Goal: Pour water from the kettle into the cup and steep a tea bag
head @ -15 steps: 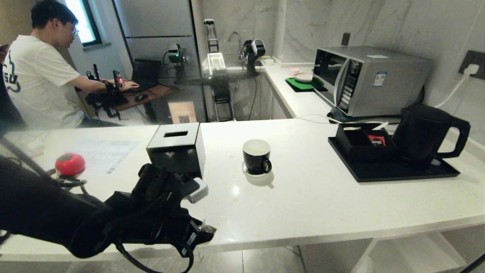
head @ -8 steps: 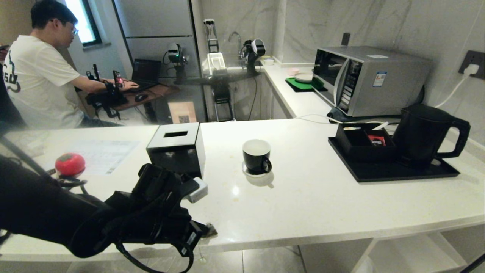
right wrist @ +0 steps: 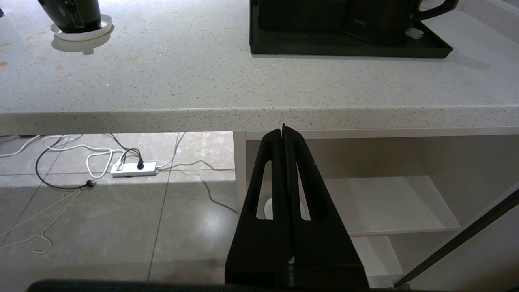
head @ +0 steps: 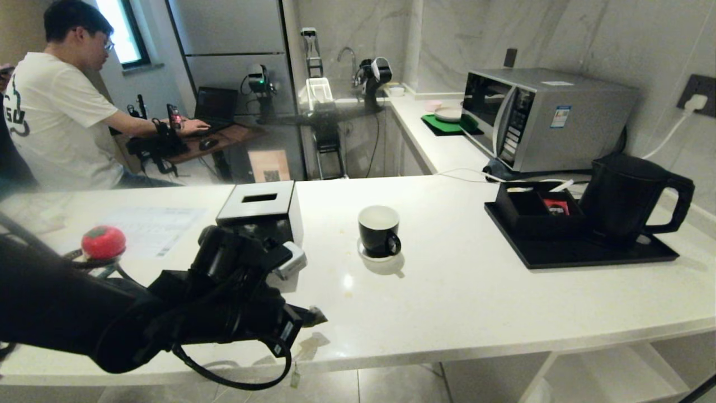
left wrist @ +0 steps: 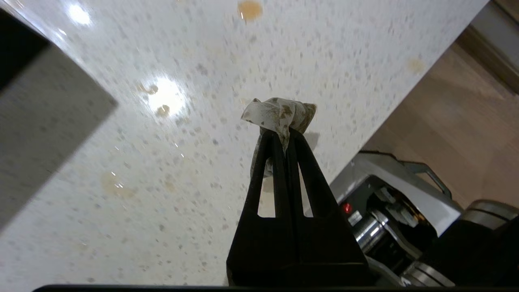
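The pale, speckled tea bag [left wrist: 279, 115] is pinched between the fingertips of my left gripper [left wrist: 282, 134], which is shut on it just above the white counter near the front edge. From the head view, that gripper [head: 306, 320] is left of and nearer than the cup [head: 379, 230]. The cup is a black mug with a white inside, upright on a small white saucer [head: 364, 254] at mid-counter. The tall black kettle [head: 626, 198] stands on a black tray [head: 559, 256] at the right. My right gripper [right wrist: 284, 129] is shut and empty, parked below the counter edge.
A black tissue box [head: 258, 215] stands just behind my left arm, with a red round object [head: 103, 242] and a paper sheet [head: 151, 226] to its left. A small black box [head: 531, 211] with a red packet shares the tray. Behind are a microwave [head: 545, 117] and a seated person [head: 56, 112].
My left gripper has shut on the tea bag and lifted it a little off the counter, moving slightly right. The right arm has kept still.
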